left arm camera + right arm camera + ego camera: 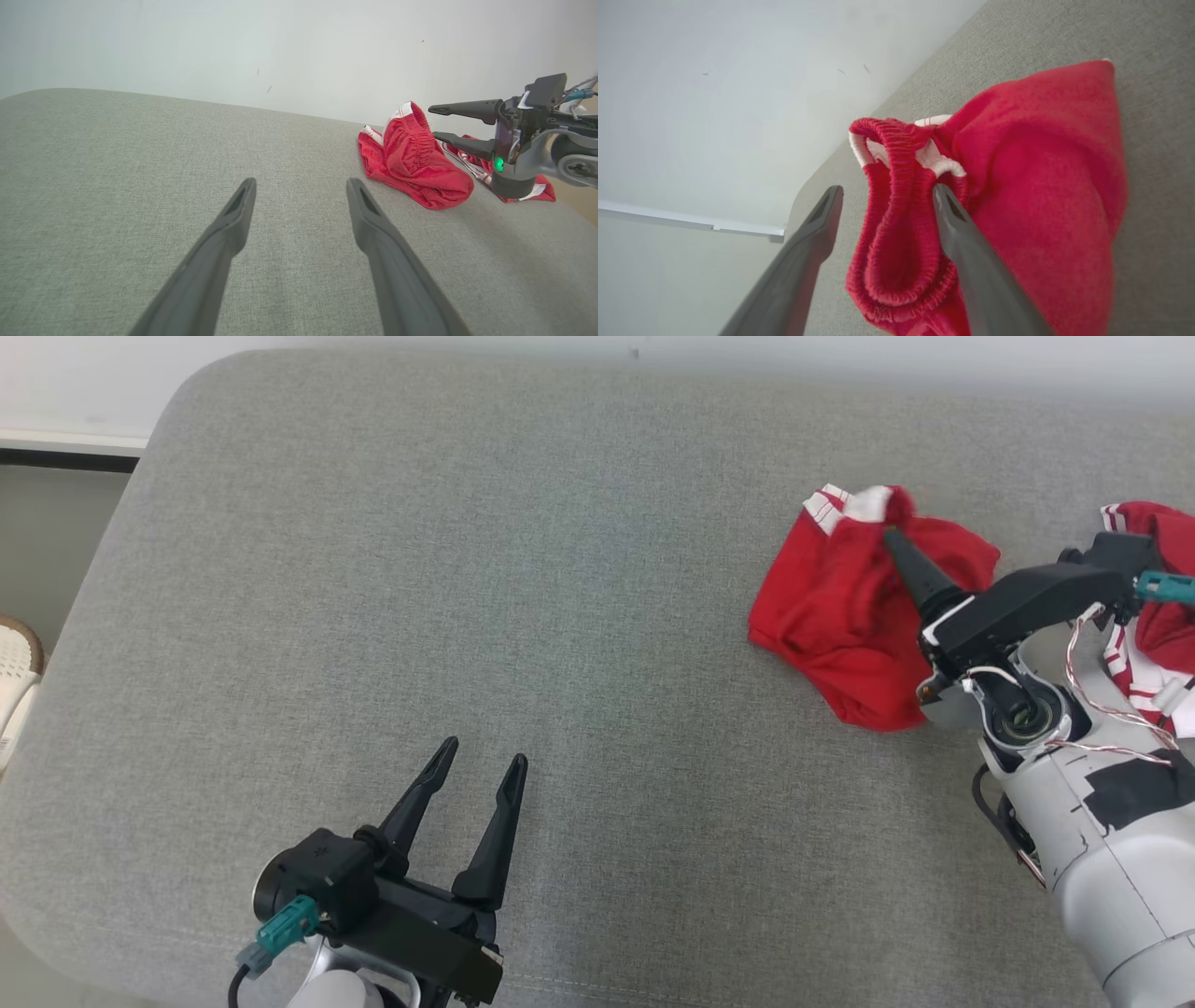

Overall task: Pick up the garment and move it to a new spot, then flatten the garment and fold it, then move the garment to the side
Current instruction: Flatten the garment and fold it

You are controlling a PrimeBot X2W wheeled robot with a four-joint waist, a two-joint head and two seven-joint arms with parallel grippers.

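Note:
The garment (840, 616) is a crumpled red piece with white stripes and an elastic waistband, lying at the right of the grey cushion (420, 569). My right gripper (892, 537) is open, its fingers standing either side of the bunched waistband (896, 186). In the left wrist view one finger of the right gripper (437, 123) hangs above the garment (411, 163) and the other touches it. My left gripper (485, 752) is open and empty at the cushion's near left, far from the cloth; its fingers (233, 219) hover over bare fabric.
More red and white striped cloth (1158, 569) lies at the right edge behind my right arm; I cannot tell whether it is part of the same garment. A pale wall (233, 46) borders the cushion's far side. A white woven object (14, 663) sits past its left edge.

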